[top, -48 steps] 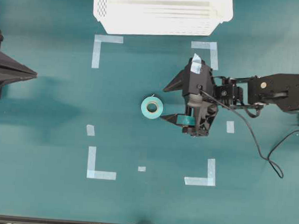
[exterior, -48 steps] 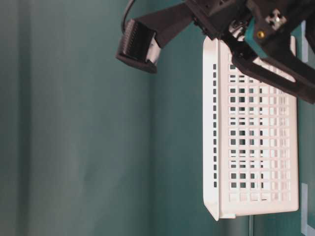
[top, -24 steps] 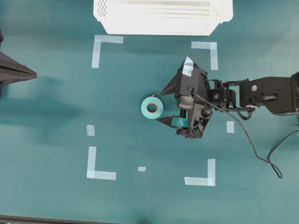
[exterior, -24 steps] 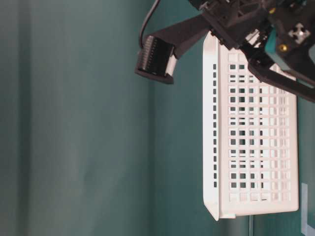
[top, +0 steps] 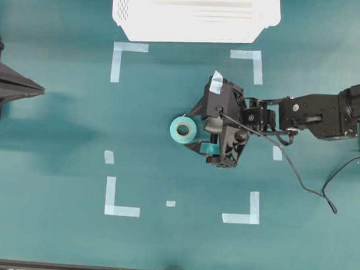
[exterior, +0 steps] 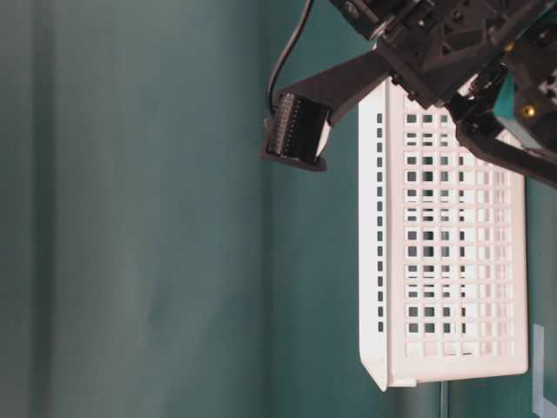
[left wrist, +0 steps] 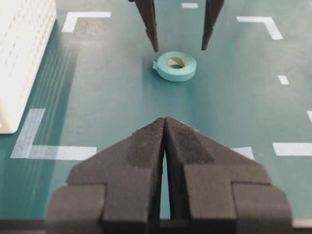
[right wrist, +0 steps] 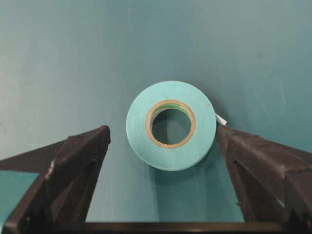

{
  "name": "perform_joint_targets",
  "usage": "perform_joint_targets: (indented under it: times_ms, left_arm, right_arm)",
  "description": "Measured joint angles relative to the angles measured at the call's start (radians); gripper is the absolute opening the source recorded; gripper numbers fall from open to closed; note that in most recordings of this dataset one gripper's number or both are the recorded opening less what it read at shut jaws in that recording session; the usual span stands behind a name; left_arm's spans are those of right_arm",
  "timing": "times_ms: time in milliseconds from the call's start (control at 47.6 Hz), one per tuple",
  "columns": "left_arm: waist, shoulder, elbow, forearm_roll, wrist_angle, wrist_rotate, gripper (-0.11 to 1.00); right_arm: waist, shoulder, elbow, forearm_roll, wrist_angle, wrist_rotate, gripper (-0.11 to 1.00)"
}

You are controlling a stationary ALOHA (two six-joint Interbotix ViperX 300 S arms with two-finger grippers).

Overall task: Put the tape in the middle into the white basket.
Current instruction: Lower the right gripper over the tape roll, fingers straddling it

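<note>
My right gripper (right wrist: 163,141) spreads wide around the small teal ring-shaped tape roll (right wrist: 171,125); my left gripper (left wrist: 165,146) is pressed together.

Teal table top (top: 51,237) carrying tape (top: 183,129) lying flat mid-square, white basket (top: 193,16) sitting at far edge, pale-blue corner marks (top: 120,200) framing a square, short pale strips (top: 109,157) lying near them

The tape (right wrist: 170,125) is light teal with a tan core. The basket (exterior: 452,244) is white, its wall a lattice of square holes. The table (top: 51,237) is dark teal with pale-blue corner marks (top: 127,55); both grippers (left wrist: 165,161) (top: 198,130) are black.
</note>
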Motion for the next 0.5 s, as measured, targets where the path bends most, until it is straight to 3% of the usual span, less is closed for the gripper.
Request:
perform_joint_targets:
  times_ms: [504]
  left_arm:
    - [0.0,0.0,0.0,0.0,-0.002,-0.002,-0.11]
  right_arm:
    - [0.0,0.023,-0.012,0.0,0.002,0.002,0.99]
